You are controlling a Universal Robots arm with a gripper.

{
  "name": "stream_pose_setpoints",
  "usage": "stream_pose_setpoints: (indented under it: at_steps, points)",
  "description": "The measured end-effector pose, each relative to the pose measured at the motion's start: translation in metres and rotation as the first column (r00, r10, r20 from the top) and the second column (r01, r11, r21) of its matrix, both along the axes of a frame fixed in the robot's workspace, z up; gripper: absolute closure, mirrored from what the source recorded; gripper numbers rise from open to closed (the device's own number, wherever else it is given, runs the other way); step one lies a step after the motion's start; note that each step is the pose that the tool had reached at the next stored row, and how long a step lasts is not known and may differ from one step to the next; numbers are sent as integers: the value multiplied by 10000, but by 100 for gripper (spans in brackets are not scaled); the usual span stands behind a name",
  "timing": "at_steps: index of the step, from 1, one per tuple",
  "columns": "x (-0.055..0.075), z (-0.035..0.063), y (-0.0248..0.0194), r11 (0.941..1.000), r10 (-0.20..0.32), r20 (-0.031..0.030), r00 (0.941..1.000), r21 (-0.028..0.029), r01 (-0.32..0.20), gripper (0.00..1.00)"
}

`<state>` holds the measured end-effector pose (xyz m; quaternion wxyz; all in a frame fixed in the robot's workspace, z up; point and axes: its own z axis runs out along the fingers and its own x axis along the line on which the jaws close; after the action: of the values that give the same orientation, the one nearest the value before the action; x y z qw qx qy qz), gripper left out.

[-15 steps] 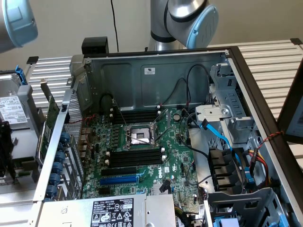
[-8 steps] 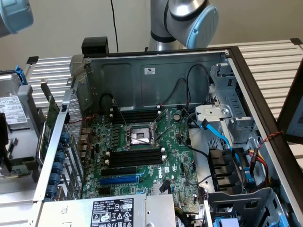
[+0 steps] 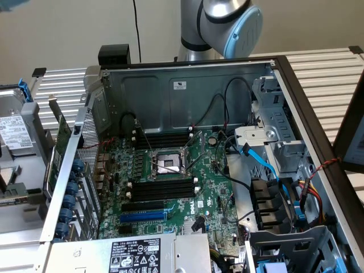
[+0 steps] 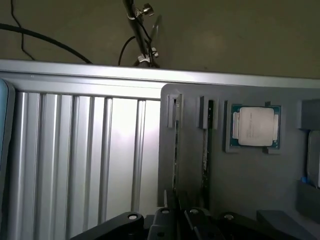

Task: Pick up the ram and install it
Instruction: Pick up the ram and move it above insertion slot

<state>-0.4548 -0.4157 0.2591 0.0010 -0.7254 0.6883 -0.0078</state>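
1. Exterior view: the open computer case [image 3: 187, 85] lies on its side and holds the motherboard [image 3: 213, 170]. On the board are the processor socket [image 3: 168, 165] and, nearer than it, a row of long black slots [image 3: 165, 187] with nothing in them. The blue expansion slot [image 3: 142, 216] lies nearer still.
2. Exterior view: the power supply [image 3: 131, 256] fills the near corner towards the exterior view's left. Blue cables [image 3: 264, 165] run through the bays on the exterior view's right. The arm [image 3: 227, 23] stands behind the case's far wall.
3. Wrist view: a grey tray [image 4: 250, 190] rests on the ribbed metal table [image 4: 75, 150]. It has two narrow grooves side by side and a square pocket holding a processor chip [image 4: 254, 126].
4. Wrist view: the ram [image 4: 175, 150] stands on edge in the groove farthest from the chip. A second stick [image 4: 206, 150] stands in the groove between them.
5. Wrist view: the ram shows as a thin line. Its long axis runs along the groove, parallel to the second stick, from the tray's rim to the gripper [image 4: 177, 207].
6. Wrist view: the fingers are drawn close together on either side of the ram's upper edge and appear to pinch it.
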Motion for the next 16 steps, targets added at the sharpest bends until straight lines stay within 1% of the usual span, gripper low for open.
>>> stream_pose_setpoints:
  at_steps: [2, 4, 16]
  points:
    - [14, 91, -8, 10000, 3, 1, 10000, 1, -3, 86]
    - [56, 182, -22, 10000, 4, 2, 10000, 9, -4, 86]
    - [391, 728, -151, 9999, 8, 1, 10000, 167, -8, 86]
